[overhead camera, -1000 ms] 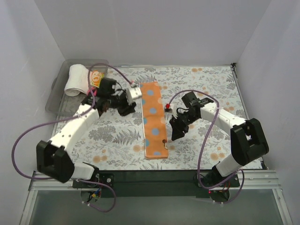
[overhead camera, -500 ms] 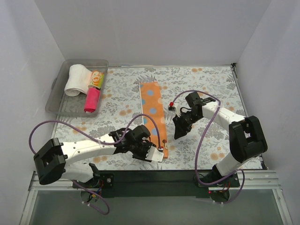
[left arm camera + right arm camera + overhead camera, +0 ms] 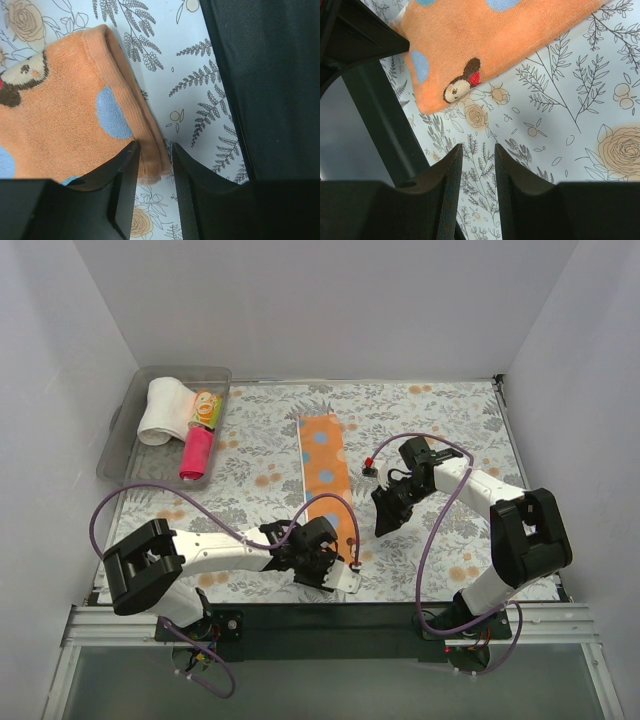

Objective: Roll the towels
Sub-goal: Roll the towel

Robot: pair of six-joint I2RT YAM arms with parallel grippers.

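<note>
**Item: orange spotted towel [image 3: 324, 452].** Laid flat as a long narrow strip at mid-bench on the floral table covering [image 3: 450, 410]. The long axis runs from the far side toward the arm bases. The near end is hidden in the top view by the left arm.

**Left gripper [image 3: 154, 150].** Set at the towel's near end, the nearer of the two. Its jaws are drawn close, and the corner hem is seen in the narrow gap between them. Whether the hem is actually pinched cannot be told from the wrist view.

**Right gripper [image 3: 477, 150].** Held over bare covering just beside the towel's right edge. Its jaws are narrowly apart, with nothing between them. The corner with the cartoon-mouse motif lies ahead of it, to its left.

**Finished stock.** A white roll [image 3: 160, 410], a yellow patterned roll [image 3: 206, 408] and a magenta-red roll [image 3: 197, 453] are lodged in the clear bin [image 3: 118, 458] at far left.

**Change noted.** A second ago the left gripper was up between the bin and the towel's far end. It has since been swung to the near end, which uncovers the magenta-red roll. The right gripper is scarcely shifted.
</note>
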